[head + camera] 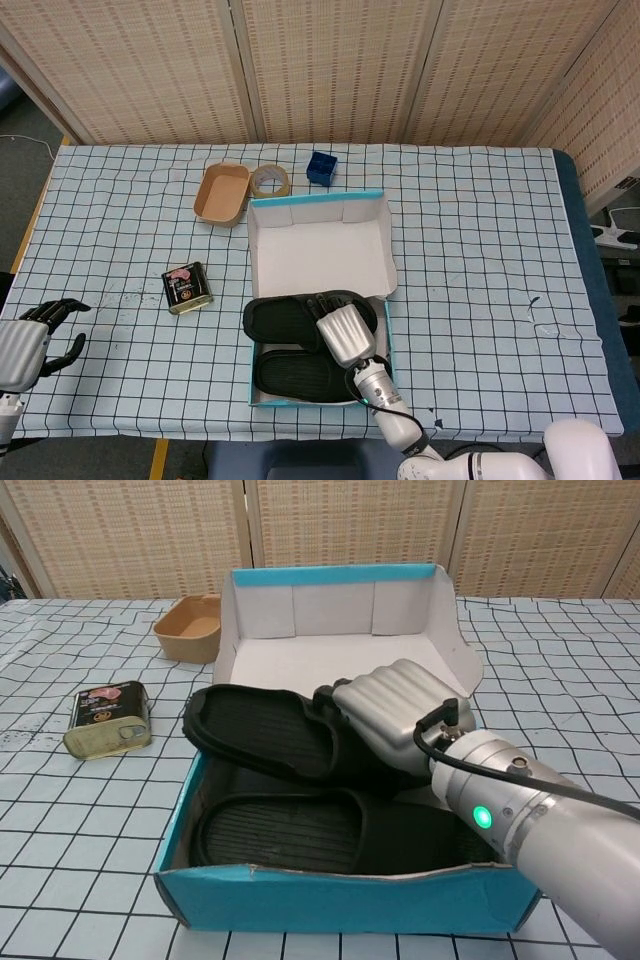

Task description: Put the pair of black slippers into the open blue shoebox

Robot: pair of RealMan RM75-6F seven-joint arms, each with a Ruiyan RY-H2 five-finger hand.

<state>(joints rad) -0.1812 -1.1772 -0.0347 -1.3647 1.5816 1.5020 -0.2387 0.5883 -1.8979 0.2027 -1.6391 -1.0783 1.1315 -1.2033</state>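
The open blue shoebox point(384, 250) point(300, 905) stands mid-table with its white lid raised at the back. One black slipper point(295, 375) point(290, 832) lies flat inside on the box floor. The second black slipper point(280, 318) point(255, 730) lies tilted across the box's far part, its left end sticking out over the left wall. My right hand point(344, 333) point(395, 720) grips this upper slipper at its right end, fingers curled over its strap. My left hand point(30, 340) rests open near the table's front left edge, holding nothing.
A small printed tin point(187, 287) point(107, 717) lies left of the box. Behind the box are a tan oval bowl point(222, 193) point(188, 626), a tape roll point(269, 181) and a small blue cube point(321, 167). Woven screens back the table.
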